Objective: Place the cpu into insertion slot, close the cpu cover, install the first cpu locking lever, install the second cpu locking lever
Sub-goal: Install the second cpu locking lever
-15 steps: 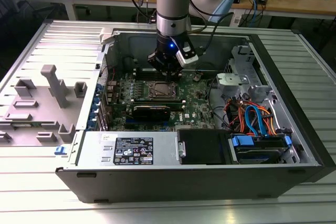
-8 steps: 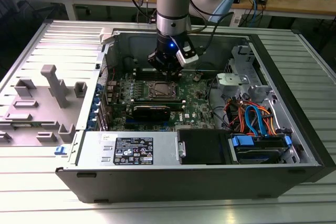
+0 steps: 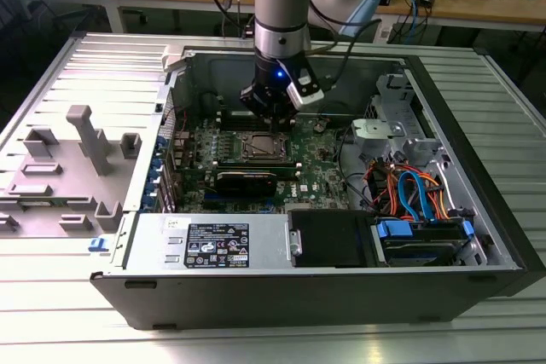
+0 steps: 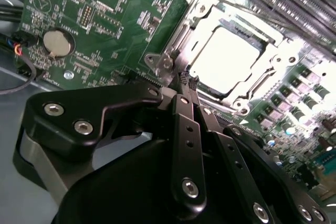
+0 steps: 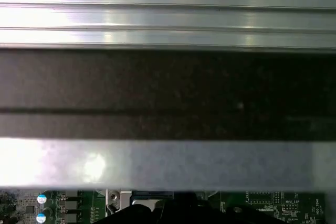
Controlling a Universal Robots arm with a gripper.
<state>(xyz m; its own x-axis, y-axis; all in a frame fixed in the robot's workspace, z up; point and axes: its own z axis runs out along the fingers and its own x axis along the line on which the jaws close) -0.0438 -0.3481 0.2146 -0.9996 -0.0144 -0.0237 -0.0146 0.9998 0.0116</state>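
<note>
Silver-rimmed insertion slot (image 4: 226,61) on green circuit board (image 4: 105,19), cpu seated, cpu cover (image 4: 210,14) down over it.
Second wrist view: pale square cpu (image 4: 226,56) shows through the cover's window; the black gripper (image 4: 188,81) has its fingertips pinched together, clenched on nothing that can be made out, tips just beside the socket's corner nearest the camera, next to a small metal tab at the frame's edge (image 4: 164,62); whether they touch it cannot be told. Round coin battery (image 4: 56,43) sits on the board, well apart from the socket. Exterior view: arm (image 3: 281,6) reaches down into an open computer case (image 3: 478,193) resting on a ribbed metal surface (image 3: 51,74); gripper (image 3: 275,118) hangs directly above the socket (image 3: 264,146). Grey plastic fixture (image 3: 81,138) lies at the exterior view's left, outside the case.
</note>
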